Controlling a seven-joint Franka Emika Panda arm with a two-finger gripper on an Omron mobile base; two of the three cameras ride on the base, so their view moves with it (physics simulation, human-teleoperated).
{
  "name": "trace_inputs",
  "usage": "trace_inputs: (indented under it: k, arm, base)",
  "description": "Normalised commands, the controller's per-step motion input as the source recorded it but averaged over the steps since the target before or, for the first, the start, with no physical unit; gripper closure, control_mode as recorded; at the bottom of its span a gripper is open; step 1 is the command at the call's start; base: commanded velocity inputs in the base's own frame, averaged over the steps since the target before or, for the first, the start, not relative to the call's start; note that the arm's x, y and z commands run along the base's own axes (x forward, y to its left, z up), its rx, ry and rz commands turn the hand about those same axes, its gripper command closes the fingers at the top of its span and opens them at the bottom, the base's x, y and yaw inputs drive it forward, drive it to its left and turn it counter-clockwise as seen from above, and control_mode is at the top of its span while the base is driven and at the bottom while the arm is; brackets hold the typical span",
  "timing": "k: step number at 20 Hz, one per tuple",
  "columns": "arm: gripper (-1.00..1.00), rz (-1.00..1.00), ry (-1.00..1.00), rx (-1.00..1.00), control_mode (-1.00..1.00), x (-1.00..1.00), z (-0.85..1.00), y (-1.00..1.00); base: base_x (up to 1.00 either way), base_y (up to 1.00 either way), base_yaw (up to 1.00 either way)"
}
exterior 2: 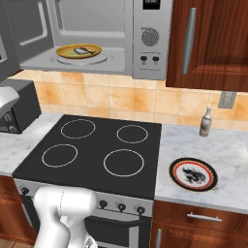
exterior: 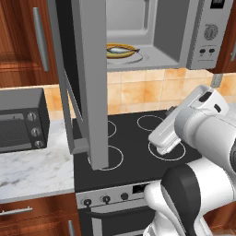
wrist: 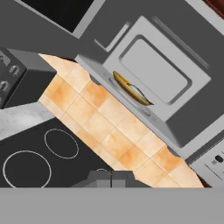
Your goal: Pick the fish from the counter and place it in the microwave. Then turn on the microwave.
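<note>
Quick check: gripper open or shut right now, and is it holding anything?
Gripper: shut, holding nothing. The fish lies on a yellow plate inside the open microwave.

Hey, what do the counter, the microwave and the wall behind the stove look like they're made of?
Counter: polished marble-look stone, white with grey veins. Microwave: brushed grey metal, judging by its even silver sheen; possibly painted plastic. Wall: glazed ceramic tiles, orange-tan squares with pale grout lines.
</note>
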Motion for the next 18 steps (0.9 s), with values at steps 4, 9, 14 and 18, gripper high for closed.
trace_inputs:
  k: [4,9,14,18]
  arm:
    - [1.0,0.0,-0.09,0.0,-1.0,-0.1,-0.37,0.01]
    - [1.0,0.0,-0.22,0.0,-1.0,-0.66,-0.14,0.11]
    - [1.0,0.0,-0.21,0.0,-1.0,-0.59,-0.13,0.07]
    - [1.0,0.0,-0.16,0.0,-1.0,-0.48,-0.13,0.01]
  base:
    - [0.0,0.0,0.0]
    - [0.0,0.0,0.0]
    - [0.0,0.0,0.0]
    - [0.0,0.0,0.0]
